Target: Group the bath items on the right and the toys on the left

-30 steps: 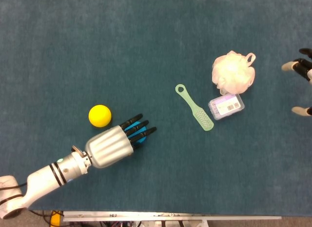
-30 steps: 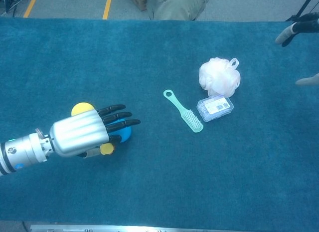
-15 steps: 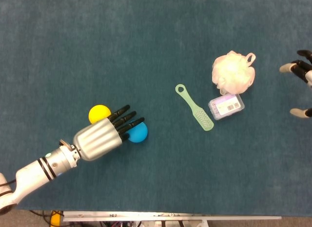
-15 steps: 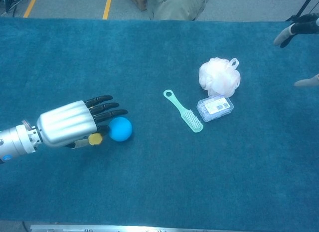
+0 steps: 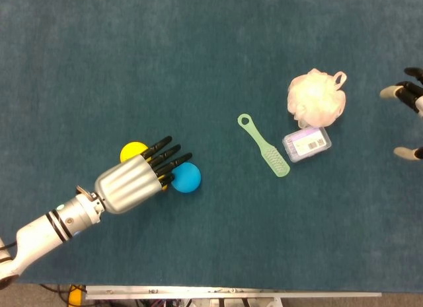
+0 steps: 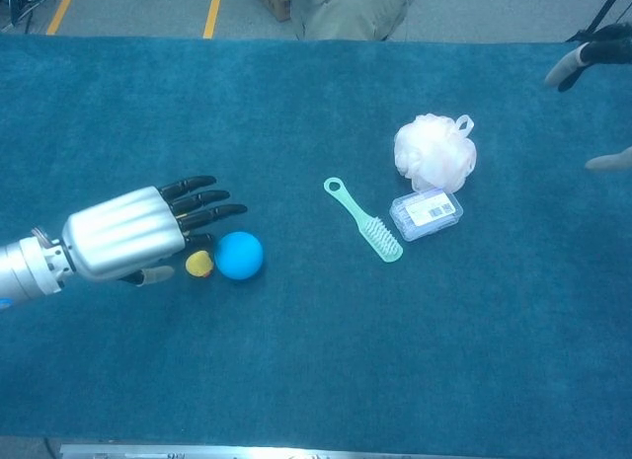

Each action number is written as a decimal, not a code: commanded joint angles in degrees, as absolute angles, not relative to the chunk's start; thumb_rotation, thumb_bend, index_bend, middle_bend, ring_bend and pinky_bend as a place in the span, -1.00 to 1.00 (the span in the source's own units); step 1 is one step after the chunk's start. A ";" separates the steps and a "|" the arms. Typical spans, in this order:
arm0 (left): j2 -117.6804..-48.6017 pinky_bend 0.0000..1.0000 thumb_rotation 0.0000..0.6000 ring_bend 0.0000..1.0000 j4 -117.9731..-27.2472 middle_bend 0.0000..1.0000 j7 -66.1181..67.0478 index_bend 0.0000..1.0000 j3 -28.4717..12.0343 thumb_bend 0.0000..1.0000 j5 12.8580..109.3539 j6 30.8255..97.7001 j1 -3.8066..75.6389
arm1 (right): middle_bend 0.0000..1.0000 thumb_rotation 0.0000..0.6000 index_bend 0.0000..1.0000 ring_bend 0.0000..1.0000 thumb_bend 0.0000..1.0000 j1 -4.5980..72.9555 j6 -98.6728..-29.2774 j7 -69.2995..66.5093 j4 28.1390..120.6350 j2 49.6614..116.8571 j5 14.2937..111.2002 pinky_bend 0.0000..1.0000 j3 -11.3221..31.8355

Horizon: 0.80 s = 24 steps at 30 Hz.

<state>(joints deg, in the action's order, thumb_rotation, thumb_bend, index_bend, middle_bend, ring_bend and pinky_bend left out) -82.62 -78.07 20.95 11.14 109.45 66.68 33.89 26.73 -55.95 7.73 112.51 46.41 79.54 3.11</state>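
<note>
The blue ball [image 5: 187,177] [image 6: 239,256] lies free on the teal cloth, just right of my left hand's fingertips. My left hand [image 5: 132,181] [image 6: 123,234] hovers with its fingers spread and holds nothing. It covers part of the yellow ball [image 5: 132,150] in the head view and hides it in the chest view. A small yellow bit [image 6: 199,265] shows between thumb and blue ball; I cannot tell what it is. Right of centre lie the green brush [image 5: 264,146] [image 6: 363,220], clear soap box [image 5: 307,143] [image 6: 427,213] and white loofah [image 5: 316,97] [image 6: 434,153]. My right hand [image 5: 408,102] [image 6: 592,59] shows at the right edge, fingers apart.
The table's front edge [image 5: 231,292] runs along the bottom of the head view. In the chest view a seated person [image 6: 346,10] is behind the far edge, and floor with yellow lines [image 6: 211,13] lies beyond.
My left hand has drawn back to the left and uncovered the blue ball, which now lies free near the yellow ball. The right hand and the bath items have not moved.
</note>
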 commanded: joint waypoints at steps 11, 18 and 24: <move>-74.98 -0.97 1.00 -1.00 -85.34 -0.94 22.77 -0.41 6.66 -0.48 106.83 73.01 32.08 | -0.37 0.77 -0.48 -0.81 -1.00 25.22 -58.23 6.11 111.42 45.95 79.75 -0.67 3.26; -71.43 -0.97 1.00 -1.00 -88.45 -0.92 21.84 -0.48 3.77 -0.48 100.59 77.46 27.95 | -0.37 0.98 -0.47 -0.81 -1.00 22.21 -63.08 8.04 109.51 46.23 79.13 -0.67 3.00; -69.91 -0.97 1.00 -1.00 -90.43 -0.92 17.41 -0.49 2.11 -0.48 93.90 80.70 23.48 | -0.37 1.00 -0.47 -0.81 -0.98 18.90 -68.27 7.94 107.22 47.33 79.35 -0.67 2.72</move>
<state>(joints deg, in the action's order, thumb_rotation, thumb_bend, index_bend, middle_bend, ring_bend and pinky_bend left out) -70.77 -89.23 19.76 2.93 96.28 79.30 25.34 20.13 -66.58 7.81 108.17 46.74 79.22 2.86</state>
